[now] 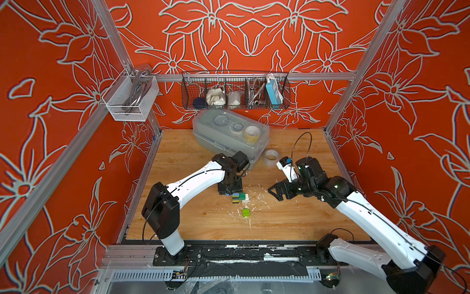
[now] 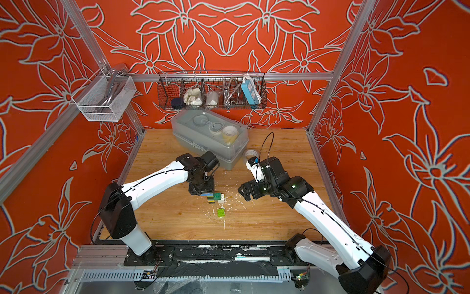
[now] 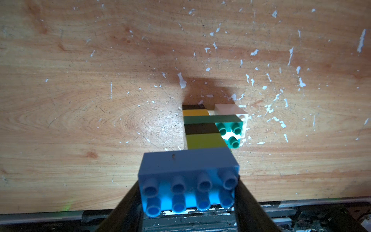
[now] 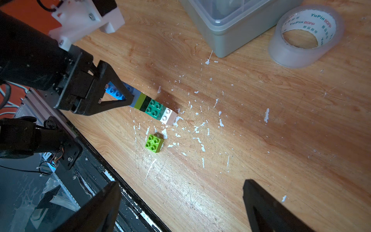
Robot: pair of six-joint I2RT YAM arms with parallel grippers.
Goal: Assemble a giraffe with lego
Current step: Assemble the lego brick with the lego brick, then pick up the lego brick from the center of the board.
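Observation:
The giraffe [image 1: 240,198] [image 2: 215,198] stands upright on the wooden table in both top views. It is a stack of blue, lime, black, dark green, yellow and black bricks, with a white brick [image 4: 168,117] beside them. My left gripper [image 3: 188,180] [image 4: 112,96] [image 1: 230,189] is shut on the blue brick [image 3: 188,170] at the figure's top, one finger on each short side. A loose lime brick [image 1: 246,212] [image 4: 154,143] sits studs up just in front of the figure. My right gripper [image 4: 181,184] [image 1: 273,192] hangs open and empty to the right of the bricks.
A clear tape roll [image 1: 271,157] [image 4: 307,34] lies behind my right gripper. A translucent lidded box [image 1: 231,137] stands at the back middle. A wire basket [image 1: 235,91] and a white mesh basket [image 1: 129,99] hang on the frame. White flecks dot the wood.

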